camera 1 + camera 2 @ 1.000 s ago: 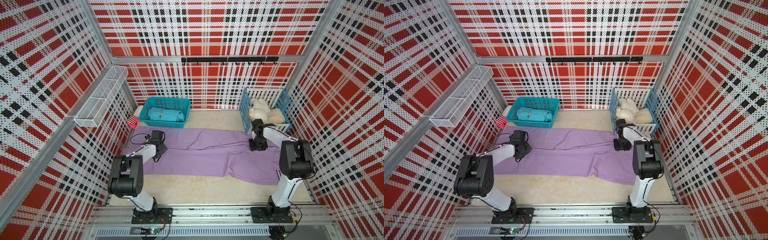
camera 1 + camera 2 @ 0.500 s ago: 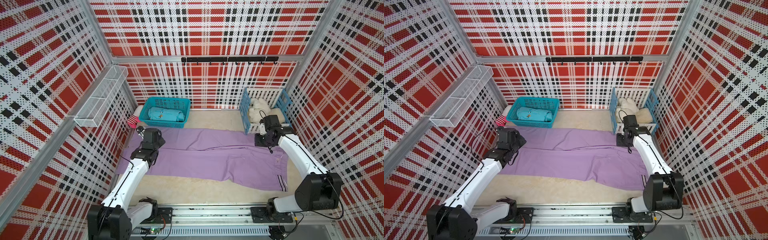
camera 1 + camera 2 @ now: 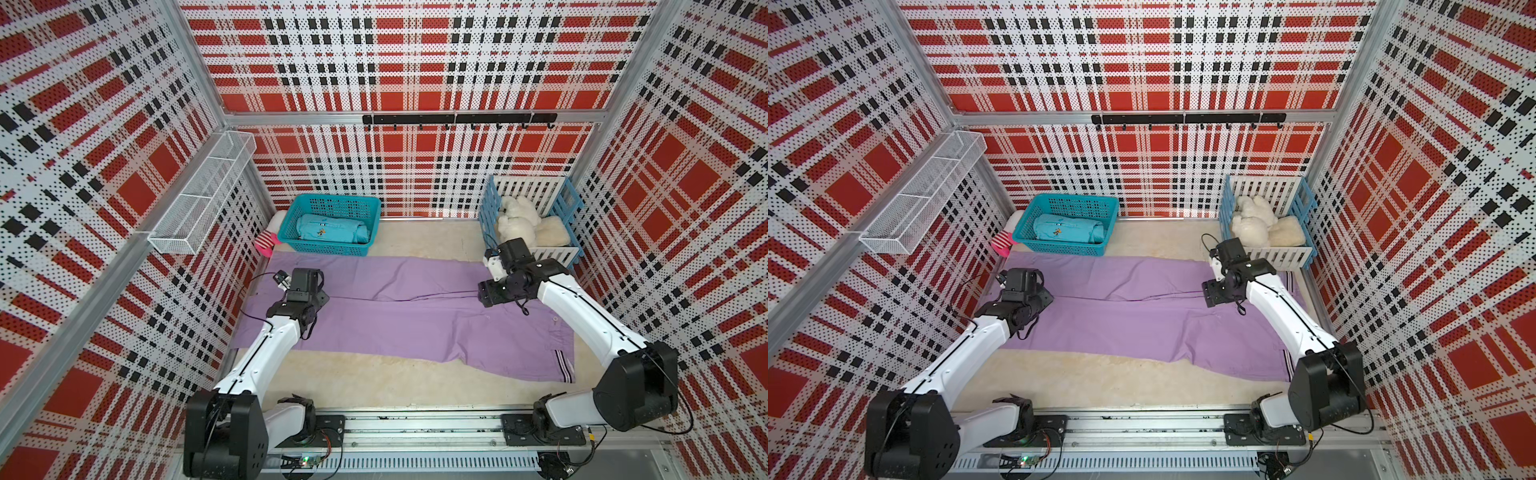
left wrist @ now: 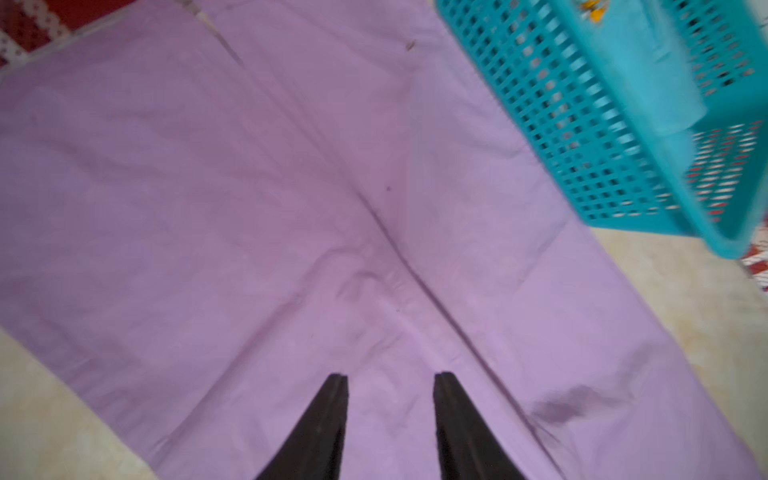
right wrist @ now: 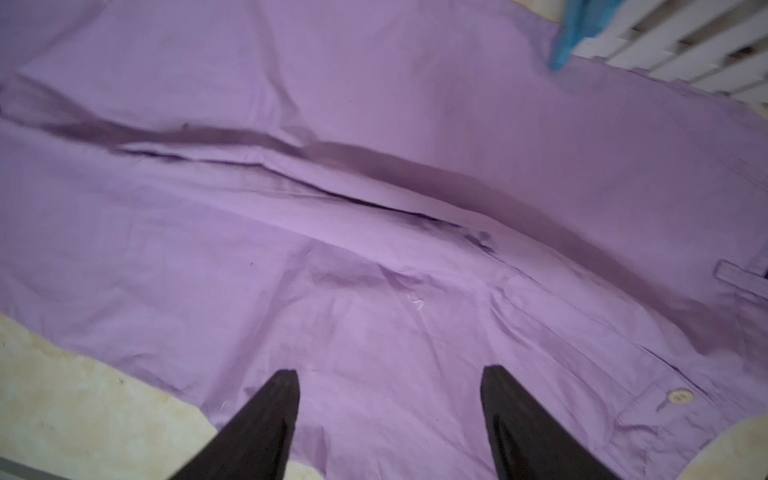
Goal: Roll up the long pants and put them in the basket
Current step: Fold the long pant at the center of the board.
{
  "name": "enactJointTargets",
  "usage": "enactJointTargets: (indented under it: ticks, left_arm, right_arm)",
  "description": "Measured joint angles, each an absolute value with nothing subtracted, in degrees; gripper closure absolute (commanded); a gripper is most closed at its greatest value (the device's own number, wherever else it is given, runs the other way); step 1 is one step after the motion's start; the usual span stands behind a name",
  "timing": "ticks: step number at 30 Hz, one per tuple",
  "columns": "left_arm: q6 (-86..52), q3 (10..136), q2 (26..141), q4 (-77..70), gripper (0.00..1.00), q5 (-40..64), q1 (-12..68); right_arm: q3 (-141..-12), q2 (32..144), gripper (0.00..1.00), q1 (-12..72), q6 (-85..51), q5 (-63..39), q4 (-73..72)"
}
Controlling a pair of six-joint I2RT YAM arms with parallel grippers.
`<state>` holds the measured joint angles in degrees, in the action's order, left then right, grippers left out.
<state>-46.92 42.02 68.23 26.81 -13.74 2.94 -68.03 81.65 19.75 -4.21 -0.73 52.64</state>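
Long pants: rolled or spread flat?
Spread flat, unrolled. In both top views the long pants lie full length on the table, legs side by side, with no rolled part at either end.

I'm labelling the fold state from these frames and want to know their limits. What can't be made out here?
- Waistband of the long pants: in both top views the right arm covers part of it.
- Exactly how high the left gripper is above the cloth: in the top views its own wrist hides the fingers, and the blurred left wrist view gives no depth.
- Striped pink item beside the teal basket: too small to identify.
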Motion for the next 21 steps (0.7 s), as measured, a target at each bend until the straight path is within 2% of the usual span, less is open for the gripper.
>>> enactJointTargets:
  ticks: [9, 21]
  left_arm:
    - [-48.8, 40.7, 68.4, 27.4, 0.53, -12.3, -1.2]
    - [-55.1, 30.7, 62.2, 26.3, 0.55, -9.4, -9.8]
  right_arm:
    - [-63.7, 81.9, 0.19, 29.9, 5.1, 3.0, 52.9]
    - [-55.5, 77.1, 0.21, 42.9, 15.7, 4.8, 56.1]
